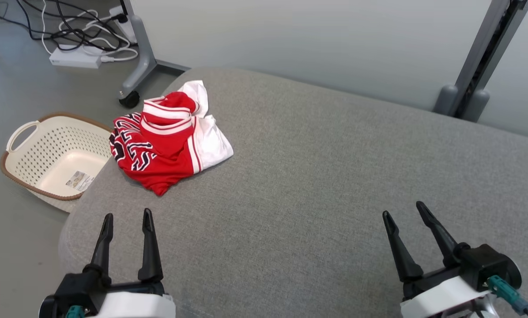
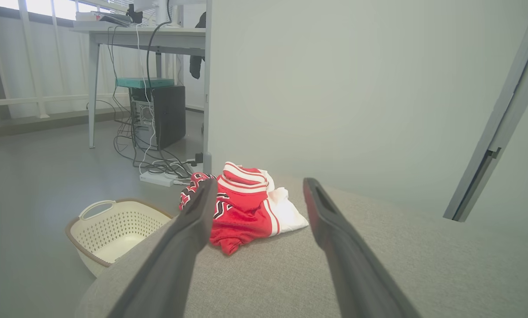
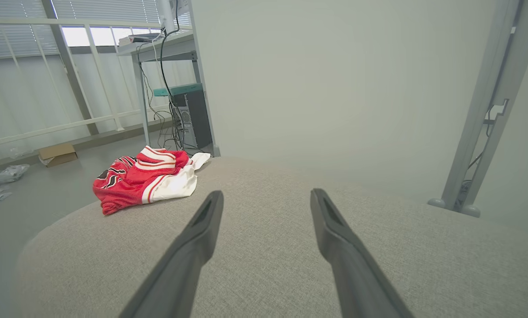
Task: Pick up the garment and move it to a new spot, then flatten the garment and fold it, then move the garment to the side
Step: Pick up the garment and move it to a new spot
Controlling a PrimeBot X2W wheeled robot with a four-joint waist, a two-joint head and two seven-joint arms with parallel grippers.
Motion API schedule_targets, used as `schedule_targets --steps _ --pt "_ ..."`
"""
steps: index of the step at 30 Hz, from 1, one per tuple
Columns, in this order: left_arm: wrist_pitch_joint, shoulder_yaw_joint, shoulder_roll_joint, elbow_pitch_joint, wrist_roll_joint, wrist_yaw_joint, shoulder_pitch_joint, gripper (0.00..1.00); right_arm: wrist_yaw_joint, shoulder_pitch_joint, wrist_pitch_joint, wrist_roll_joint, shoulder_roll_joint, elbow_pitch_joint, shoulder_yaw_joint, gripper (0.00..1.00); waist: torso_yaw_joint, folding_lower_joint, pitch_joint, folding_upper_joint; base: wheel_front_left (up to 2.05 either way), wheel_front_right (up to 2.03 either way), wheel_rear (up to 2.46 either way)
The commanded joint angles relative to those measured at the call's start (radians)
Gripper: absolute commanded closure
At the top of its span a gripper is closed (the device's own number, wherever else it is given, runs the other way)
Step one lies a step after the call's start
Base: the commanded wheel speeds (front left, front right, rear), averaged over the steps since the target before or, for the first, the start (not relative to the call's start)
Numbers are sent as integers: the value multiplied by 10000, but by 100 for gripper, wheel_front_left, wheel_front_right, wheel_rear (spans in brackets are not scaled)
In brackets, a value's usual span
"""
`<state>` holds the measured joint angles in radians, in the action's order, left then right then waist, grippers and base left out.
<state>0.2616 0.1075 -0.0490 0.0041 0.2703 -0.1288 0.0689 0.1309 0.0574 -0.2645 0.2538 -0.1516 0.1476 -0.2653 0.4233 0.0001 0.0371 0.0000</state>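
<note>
Left gripper, head view: fingers spread, empty, above grey cushion. Right gripper also spread, empty. Garment lies crumpled at cushion's far left edge, basket on floor just beside.
Risk as I judge it: weak pinch or sideways drag tips garment off edge into basket.
Basket holds label sticker, no clothes.

Left wrist view: garment ahead, near my fingertips; bunched layers may lift as lump.

Right wrist view: garment well apart, leftward; long reach, arms could cross.
</note>
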Motion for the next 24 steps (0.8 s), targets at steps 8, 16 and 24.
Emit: schedule_targets --steps 8,16,24 --pt "35 192 -28 -91 691 -447 -1162 0 -2 668 -8 4 -926 -287 -153 0 -26 -1 1514 0 0 0 0" --pt "34 -53 -28 192 923 -818 -2940 0 -2 1377 -8 50 -1752 -530 -355 0 -118 -1 2775 0 0 0 0" --pt "34 -920 -30 1409 1281 -760 -5309 0 -2 1984 -8 121 -2246 -731 -459 0 -375 -1 3715 0 0 0 0"
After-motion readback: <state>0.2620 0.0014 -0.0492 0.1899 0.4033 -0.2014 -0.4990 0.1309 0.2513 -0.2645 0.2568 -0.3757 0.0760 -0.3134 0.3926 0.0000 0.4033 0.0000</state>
